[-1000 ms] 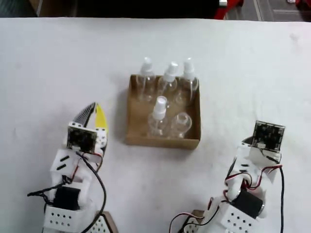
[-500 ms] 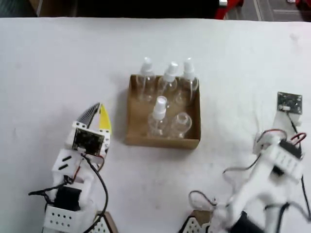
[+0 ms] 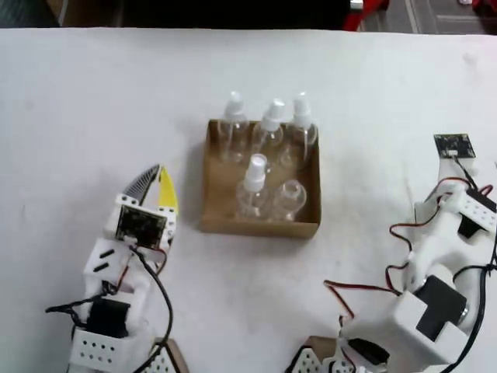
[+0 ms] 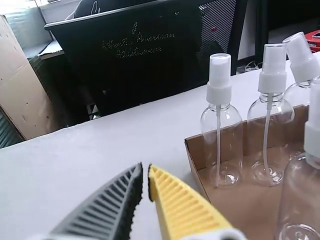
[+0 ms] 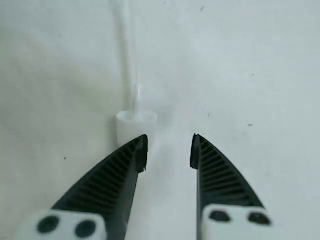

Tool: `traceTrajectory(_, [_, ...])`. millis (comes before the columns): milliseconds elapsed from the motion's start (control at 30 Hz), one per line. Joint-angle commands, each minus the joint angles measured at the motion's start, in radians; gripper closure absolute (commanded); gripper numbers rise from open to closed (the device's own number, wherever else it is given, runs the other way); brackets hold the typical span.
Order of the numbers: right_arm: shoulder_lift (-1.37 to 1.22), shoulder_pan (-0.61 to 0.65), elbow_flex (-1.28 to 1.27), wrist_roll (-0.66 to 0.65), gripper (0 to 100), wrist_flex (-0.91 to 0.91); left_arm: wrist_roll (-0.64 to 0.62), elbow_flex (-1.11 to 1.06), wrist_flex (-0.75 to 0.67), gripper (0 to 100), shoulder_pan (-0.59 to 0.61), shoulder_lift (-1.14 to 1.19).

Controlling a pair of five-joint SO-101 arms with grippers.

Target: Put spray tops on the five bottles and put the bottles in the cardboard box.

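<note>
High view: a white tabletop (image 3: 78,93) fills most of the frame, with a dark strip of room along the top edge. The cardboard box (image 3: 260,228) sits at centre, holding five bottles (image 3: 269,132): three capped ones in the back row, a capped one in front, and beside it an uncapped bottle (image 3: 289,200). At lower left, the left tool (image 3: 153,183) rests clenched on nothing (grey finger against yellow), near the box's left wall. The right arm (image 3: 435,287) stands at lower right, well apart from the box.

Left wrist view: the left tool (image 4: 145,175) has its tips pressed together over bare tabletop. Behind the box (image 4: 192,155) and its bottles (image 4: 220,125) stand a black mesh chair (image 4: 150,50) and a brown carton (image 4: 17,80).

Right wrist view: the right tool (image 5: 169,150) is released, its black fingers apart above the tabletop (image 5: 250,60). A loose spray top (image 5: 136,121) lies there, just beyond one fingertip.
</note>
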State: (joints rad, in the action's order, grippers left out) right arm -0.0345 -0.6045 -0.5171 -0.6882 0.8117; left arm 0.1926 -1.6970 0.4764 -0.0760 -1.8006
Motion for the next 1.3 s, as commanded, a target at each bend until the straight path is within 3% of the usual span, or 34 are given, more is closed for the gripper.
traceTrajectory(0, [0.001,0.035,0.032,-0.008,87.0,-0.012,0.008,0.003,0.005,98,-0.010,-0.019])
traceTrajectory(267, [0.067,0.038,0.031,-0.009,87.0,0.061,0.008,0.003,0.005,98,-0.010,-0.019])
traceTrajectory(467, [0.005,0.090,0.017,-0.012,87.2,0.039,0.008,0.003,0.005,98,-0.012,-0.019])
traceTrajectory(767, [-0.122,0.065,0.026,-0.011,87.6,-0.047,0.008,0.003,0.005,98,-0.012,-0.019])
traceTrajectory(867, [-0.124,0.056,0.028,0.011,96.4,-0.045,0.008,0.003,0.005,98,-0.012,-0.019])
traceTrajectory(1100, [0.008,0.048,0.023,0.470,98.1,0.021,0.008,0.003,0.005,98,-0.012,-0.019])
traceTrajectory(1267, [0.171,0.137,0.026,1.000,94.9,0.206,0.008,0.003,0.005,98,-0.016,-0.019])
